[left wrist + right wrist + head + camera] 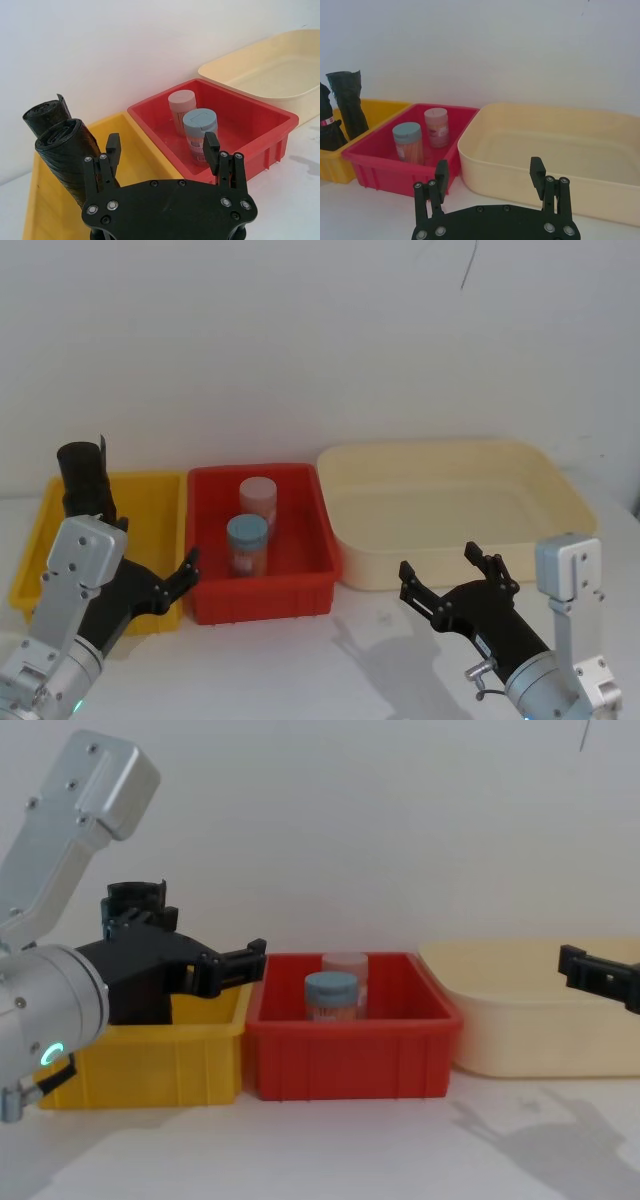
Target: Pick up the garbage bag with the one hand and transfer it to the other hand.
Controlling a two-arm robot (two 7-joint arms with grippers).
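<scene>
On the right of the head view sits the cream tub (440, 452); centre, the red bin (265, 595); left, the yellow bin (152, 520), the garbage bag (330, 131) upright inside. My left gripper (161, 146), lower left, and right gripper (438, 565), lower right, gape wide, empty.

A plain white wall (300, 340) rises behind a white table (300, 670) bearing soft shadows.

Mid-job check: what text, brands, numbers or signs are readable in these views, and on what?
No text can be read in any view.
Small red label on the garbage bag: too small to read.
Printed label on the blue-lidded jar: blurred, unreadable.
Printed label on the pink-lidded jar: blurred, unreadable.
</scene>
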